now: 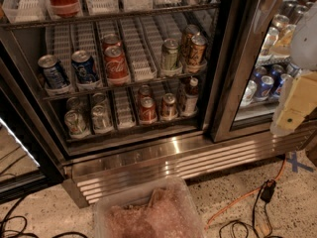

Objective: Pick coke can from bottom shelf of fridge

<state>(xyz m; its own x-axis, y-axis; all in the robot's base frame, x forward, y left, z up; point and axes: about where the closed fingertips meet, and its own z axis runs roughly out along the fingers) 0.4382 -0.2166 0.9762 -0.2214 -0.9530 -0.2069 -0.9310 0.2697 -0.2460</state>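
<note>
The fridge (pixel 198 158) stands with its left door open. On the bottom shelf (pixel 124 129) a small red coke can (pixel 147 110) stands upright at the front of a middle lane, with another red can (pixel 144 92) right behind it. A darker brownish-red can (pixel 169 106) is just to its right. My gripper (pixel 292 114), pale cream, hangs at the right edge of the view in front of the closed glass door, well to the right of the coke can and apart from it.
Four silver cans (pixel 77 123) stand at the bottom shelf's left and a small bottle (pixel 189 96) at its right. The shelf above holds Pepsi cans (pixel 84 66), a larger red can (pixel 116 64) and others. A clear plastic bin (pixel 148 213) and cables (pixel 240 202) lie on the floor.
</note>
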